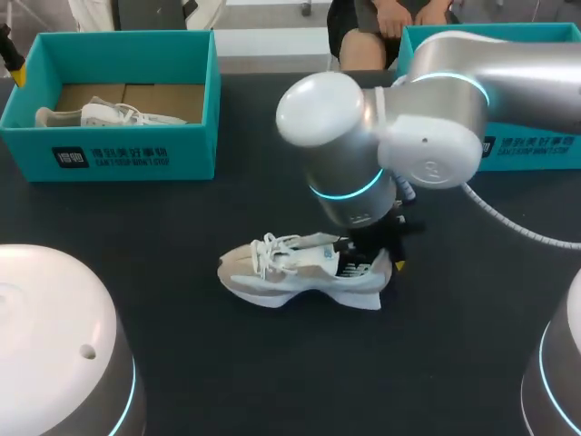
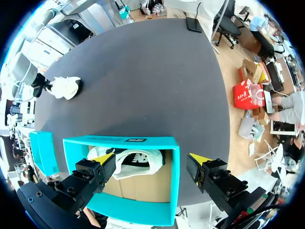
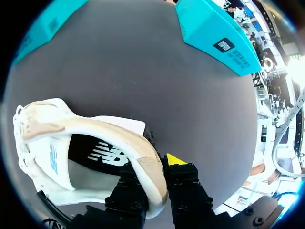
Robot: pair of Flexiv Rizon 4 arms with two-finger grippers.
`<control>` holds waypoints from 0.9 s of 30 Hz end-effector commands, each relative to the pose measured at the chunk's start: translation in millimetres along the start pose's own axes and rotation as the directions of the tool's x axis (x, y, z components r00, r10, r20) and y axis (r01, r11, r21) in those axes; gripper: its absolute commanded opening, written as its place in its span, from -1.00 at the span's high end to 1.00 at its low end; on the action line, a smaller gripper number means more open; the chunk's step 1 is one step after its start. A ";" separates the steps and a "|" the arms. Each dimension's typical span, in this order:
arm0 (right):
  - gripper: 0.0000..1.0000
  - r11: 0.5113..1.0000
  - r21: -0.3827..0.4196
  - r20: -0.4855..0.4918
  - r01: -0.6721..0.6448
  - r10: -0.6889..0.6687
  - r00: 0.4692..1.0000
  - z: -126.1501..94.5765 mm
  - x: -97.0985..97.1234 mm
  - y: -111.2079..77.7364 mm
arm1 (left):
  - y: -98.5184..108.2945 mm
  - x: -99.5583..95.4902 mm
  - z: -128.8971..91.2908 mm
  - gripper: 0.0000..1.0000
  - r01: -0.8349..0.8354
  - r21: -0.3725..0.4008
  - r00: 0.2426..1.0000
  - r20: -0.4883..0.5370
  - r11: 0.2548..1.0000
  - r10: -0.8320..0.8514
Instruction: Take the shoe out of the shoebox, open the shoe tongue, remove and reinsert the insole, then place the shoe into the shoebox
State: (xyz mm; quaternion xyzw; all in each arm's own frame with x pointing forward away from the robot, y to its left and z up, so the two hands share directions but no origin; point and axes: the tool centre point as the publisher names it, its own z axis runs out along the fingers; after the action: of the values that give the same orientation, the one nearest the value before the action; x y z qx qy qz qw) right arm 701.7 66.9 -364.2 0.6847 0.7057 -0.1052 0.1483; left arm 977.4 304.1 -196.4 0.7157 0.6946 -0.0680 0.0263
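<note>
A white and beige sneaker (image 1: 300,272) stands upright at the middle of the dark table, toe pointing left. My right gripper (image 1: 386,259) is shut on its heel. In the right wrist view the gripper (image 3: 152,167) has one finger inside the heel collar and one outside, and the shoe (image 3: 95,143) shows its dark insole. My left gripper (image 2: 151,160) hangs open over the teal shoebox (image 2: 124,140), which holds a second white shoe (image 2: 136,162). In the head view that shoebox (image 1: 136,150) stands at the back left, with the left gripper (image 1: 11,53) at its far left corner.
A second teal box (image 1: 536,145) stands at the back right, mostly hidden behind my right arm. The white arm bases fill the near left and near right corners. Bare table lies in front of the sneaker and between the boxes.
</note>
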 end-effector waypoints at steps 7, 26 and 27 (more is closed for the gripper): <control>1.00 0.998 -0.063 0.010 0.017 -0.017 1.000 0.3 7.6 7.8 | -1.4 -0.5 -0.3 -1.00 0.000 -0.002 1.000 -0.003 1.000 0.000; 1.00 0.996 -0.089 -0.047 0.012 -0.016 0.999 6.4 7.3 8.0 | -1.4 -0.5 -0.3 -1.00 0.000 -0.002 1.000 -0.003 1.000 0.000; 1.00 0.996 -0.089 -0.047 0.012 -0.016 0.999 6.4 7.3 8.0 | -1.4 -0.5 -0.3 -1.00 0.000 -0.002 1.000 -0.003 1.000 0.000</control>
State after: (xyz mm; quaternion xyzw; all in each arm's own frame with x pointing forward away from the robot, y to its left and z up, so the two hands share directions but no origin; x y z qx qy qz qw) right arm 710.8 74.6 -372.7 0.6750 0.7168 -0.0628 0.1631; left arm 977.5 304.1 -196.4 0.7157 0.6946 -0.0680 0.0263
